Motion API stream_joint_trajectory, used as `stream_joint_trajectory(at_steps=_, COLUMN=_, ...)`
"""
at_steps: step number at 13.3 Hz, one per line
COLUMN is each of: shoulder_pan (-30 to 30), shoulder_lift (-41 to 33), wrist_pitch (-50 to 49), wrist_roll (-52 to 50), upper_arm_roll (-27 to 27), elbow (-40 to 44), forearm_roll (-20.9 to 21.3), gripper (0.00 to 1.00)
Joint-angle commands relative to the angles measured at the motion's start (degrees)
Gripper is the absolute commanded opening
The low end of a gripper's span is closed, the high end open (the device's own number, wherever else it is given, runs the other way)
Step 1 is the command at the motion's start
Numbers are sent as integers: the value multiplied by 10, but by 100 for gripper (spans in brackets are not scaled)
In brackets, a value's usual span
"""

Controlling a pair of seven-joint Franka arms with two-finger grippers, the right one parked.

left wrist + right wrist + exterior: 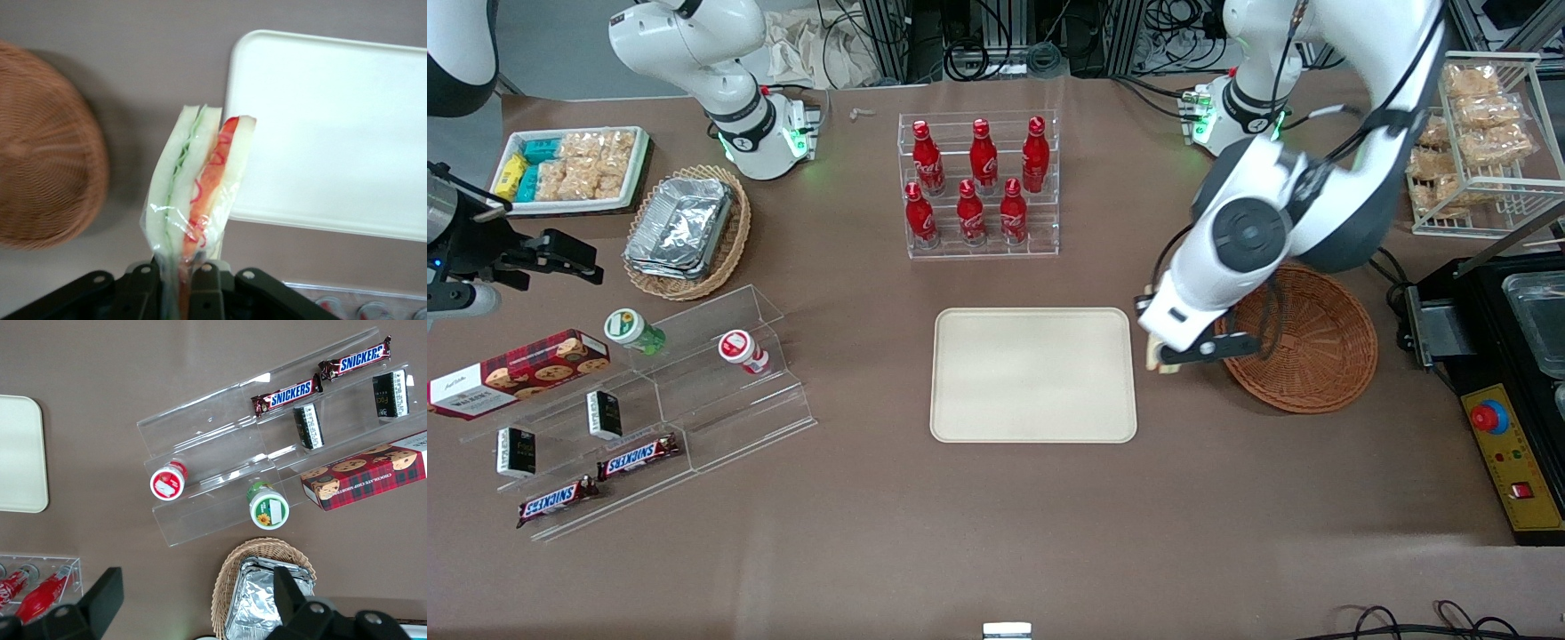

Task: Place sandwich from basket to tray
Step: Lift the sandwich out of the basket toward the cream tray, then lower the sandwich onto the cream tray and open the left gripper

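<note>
Wrist view from your working arm shows the gripper with its fingers pinching the sandwich by one end, so the plastic-wrapped wedge sticks out from them (green filling on one side, orange-red on the other). You have it lifted off the bench, over the strip between the basket and the tray, with its tip near the tray's rim. From the front you see the arm bent low, its wrist above the basket's edge and the gripper just beside the tray.
</note>
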Motion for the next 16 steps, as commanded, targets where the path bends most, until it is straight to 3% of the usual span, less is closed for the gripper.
stream_joint_trajectory(at_steps=1, shoulder_pan=-29, shoulder_lift=68, wrist_pitch=65, wrist_roll=-27, upper_arm_roll=1, elbow=17, forearm_roll=12, gripper=7)
stream_joint_trajectory(at_steps=2, shoulder_pan=-36, shoulder_lift=86, wrist_pitch=89, wrist_roll=-27, upper_arm_roll=3, elbow=18, forearm_roll=14, gripper=7)
stream_joint_trajectory(at_steps=6, shoulder_pan=-38, shoulder_lift=150, wrist_pitch=142, wrist_roll=-54, upper_arm_roll=2, elbow=20, forearm_roll=108, gripper=7)
stream_joint_trajectory(at_steps=10, shoulder_pan=-43, shoulder_lift=182, wrist_pitch=179, wrist_roll=-68, upper_arm_roll=3, elbow=20, forearm_roll=128, gripper=16)
stream_joint_trajectory(at_steps=11, shoulder_pan=-43, shoulder_lift=186, wrist_pitch=182, wrist_roll=-68, upper_arm_roll=3, elbow=20, forearm_roll=129, gripper=21)
stream_joint_trajectory(at_steps=12, shoulder_pan=-43, shoulder_lift=189, wrist_pitch=183, wrist_roll=-69, upper_arm_roll=3, elbow=20, forearm_roll=137, gripper=35)
stream_joint_trajectory(at_steps=13, shoulder_pan=-43, shoulder_lift=192, wrist_pitch=183, wrist_roll=-69, upper_arm_roll=3, elbow=20, forearm_roll=147, gripper=83)
stream_joint_trajectory(at_steps=14, shoulder_pan=-43, shoulder_lift=192, wrist_pitch=184, wrist_roll=-69, upper_arm_roll=3, elbow=20, forearm_roll=151, gripper=100)
stream_joint_trajectory(at_steps=16, shoulder_pan=-40, shoulder_lift=187, wrist_pitch=184, wrist_roll=-72, upper_arm_roll=2, elbow=21, forearm_roll=142, gripper=100)
